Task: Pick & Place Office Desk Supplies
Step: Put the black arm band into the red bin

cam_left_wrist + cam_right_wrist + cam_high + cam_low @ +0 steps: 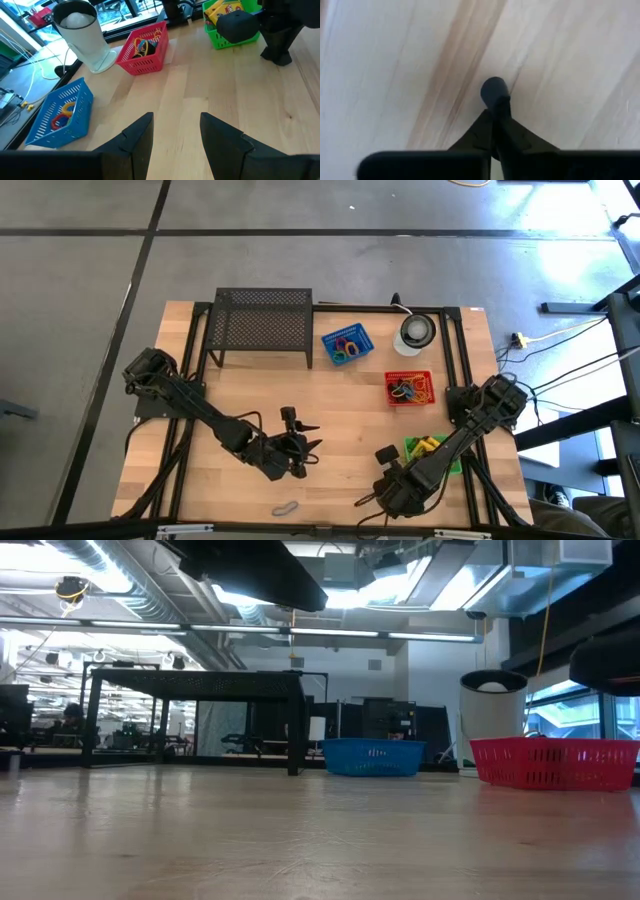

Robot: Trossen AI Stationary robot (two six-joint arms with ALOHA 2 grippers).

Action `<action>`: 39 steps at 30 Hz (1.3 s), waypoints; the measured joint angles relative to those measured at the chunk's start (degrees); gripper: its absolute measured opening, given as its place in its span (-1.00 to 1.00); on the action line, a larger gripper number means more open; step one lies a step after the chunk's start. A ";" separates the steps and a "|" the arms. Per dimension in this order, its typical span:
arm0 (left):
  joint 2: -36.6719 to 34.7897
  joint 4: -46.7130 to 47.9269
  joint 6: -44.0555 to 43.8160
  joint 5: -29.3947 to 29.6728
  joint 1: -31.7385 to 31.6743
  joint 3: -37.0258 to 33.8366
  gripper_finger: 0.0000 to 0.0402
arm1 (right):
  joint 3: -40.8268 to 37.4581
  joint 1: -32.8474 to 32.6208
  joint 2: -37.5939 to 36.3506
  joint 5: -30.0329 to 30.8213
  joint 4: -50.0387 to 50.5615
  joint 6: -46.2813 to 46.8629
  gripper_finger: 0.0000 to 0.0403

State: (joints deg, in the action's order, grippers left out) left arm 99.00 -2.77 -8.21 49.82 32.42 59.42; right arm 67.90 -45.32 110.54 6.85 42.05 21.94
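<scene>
No label or writing reads clearly anywhere; the printing on the yellow crayon boxes [226, 8] in the green slotted plastic basket [412, 445] is too blurred for you to make out. Your right gripper [368, 502] sits low at the near edge of the pale wooden bench [340, 400], its fingers [494, 95] pressed together over bare wood, and in the right wrist view a small dark rounded piece shows at their tips; you cannot tell whether it is a clip or part of the fingers. The right arm runs from its base at the bench's right edge diagonally down across the green basket. Your left gripper [310, 444] hovers near the middle of the bench, its fingers [142, 134] spread apart with nothing between them, pointing toward the right side; the left arm stretches from its base at the left edge, low and nearly straight. A grey rubber-band loop [285, 508] lies on the wood near the front edge, in front of the left gripper and touching neither gripper. More coloured bands fill the red slotted basket [409, 389] and the blue slotted basket [346, 343], both well apart from either gripper. Behind them stand the black wire-mesh rack [262, 325] and a white round canister [415, 333].
</scene>
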 joint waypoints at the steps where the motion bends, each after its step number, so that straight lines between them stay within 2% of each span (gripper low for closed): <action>1: 0.00 -0.14 0.00 0.04 0.00 0.00 -0.22 | 0.00 -0.02 0.00 0.52 0.01 1.92 -0.95; 4: 0.00 -1.69 0.57 1.12 0.10 0.00 -0.22 | -0.08 -0.55 -0.48 2.19 -0.19 5.97 -0.91; 7: 0.00 -4.48 4.50 4.26 0.47 0.00 -0.22 | -0.28 -1.24 -2.35 9.34 -0.24 6.17 -0.92; 13: 0.00 -4.92 11.77 12.37 2.58 2.30 -0.22 | -0.34 0.33 -12.41 20.62 0.75 7.86 -0.97; 18: 0.00 -5.06 14.90 19.47 4.92 3.15 -0.22 | -2.98 3.89 -20.85 32.83 -6.10 4.41 -0.94; 21: 0.00 -5.63 16.72 23.66 5.90 3.17 -0.22 | -5.76 6.17 -24.84 36.00 -16.07 -2.33 -0.94; 25: 0.00 -6.08 17.20 25.16 6.60 3.18 -0.22 | -10.88 8.88 -27.88 36.70 -36.78 -16.88 -0.95; 31: 0.00 -6.49 18.45 25.14 6.58 3.21 -0.22 | -18.86 11.68 -28.96 29.42 -72.09 -36.42 -0.95; 34: 0.00 -6.51 18.45 25.14 6.45 3.21 -0.22 | -23.07 13.24 -28.96 27.72 -85.58 -39.15 -0.95; 37: 0.00 -6.51 18.53 25.14 6.19 3.21 -0.22 | -26.93 15.10 -28.96 27.52 -95.17 -35.35 -0.94; 39: 0.00 -6.49 18.67 25.14 6.07 3.21 -0.22 | -28.76 15.97 -28.98 32.07 -96.37 -31.50 -0.94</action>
State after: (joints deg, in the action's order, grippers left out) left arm 99.00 -9.26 10.46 74.96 38.49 62.63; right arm 39.13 -29.36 81.56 38.92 -54.33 -9.55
